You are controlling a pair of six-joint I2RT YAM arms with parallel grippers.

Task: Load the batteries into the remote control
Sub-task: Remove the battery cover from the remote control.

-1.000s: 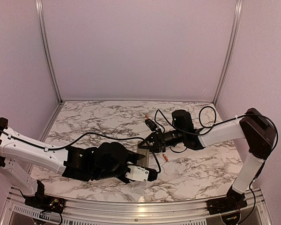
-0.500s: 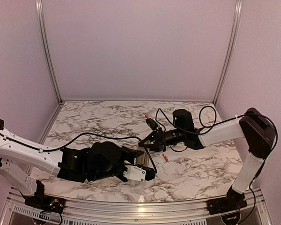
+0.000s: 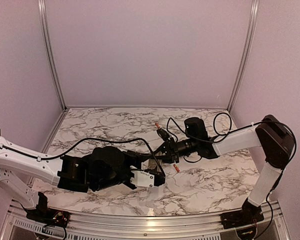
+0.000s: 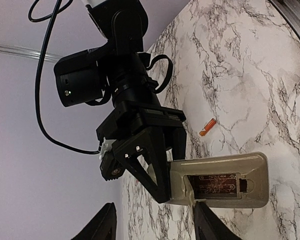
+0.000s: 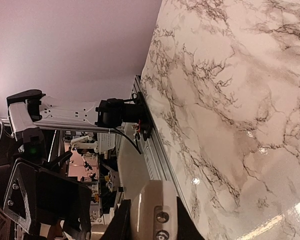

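The remote control [image 4: 217, 181] is held back-up well above the marble, grey, with its battery recess open and empty. My right gripper [image 4: 169, 172] is shut on its left end; in the right wrist view the remote's pale end [image 5: 151, 207] sits between the fingers [image 5: 121, 222]. My left gripper [image 4: 157, 225] is open and empty, its jaws just short of the remote's long edge. One orange battery [image 4: 207, 127] lies on the marble beyond the remote, also in the top view [image 3: 176, 168]. A second battery [image 3: 156, 124] lies farther back. In the top view both grippers, left [image 3: 157, 176] and right [image 3: 157, 156], meet near the table's front centre.
The right arm's black wrist and camera body [image 4: 97, 85] with its cables hangs over the remote. The table's metal front rail [image 5: 157, 150] runs close by. Walls enclose the table at the back and sides.
My left arm has risen a little, staying near the remote. The right gripper has stayed in place, shut on the remote's end.
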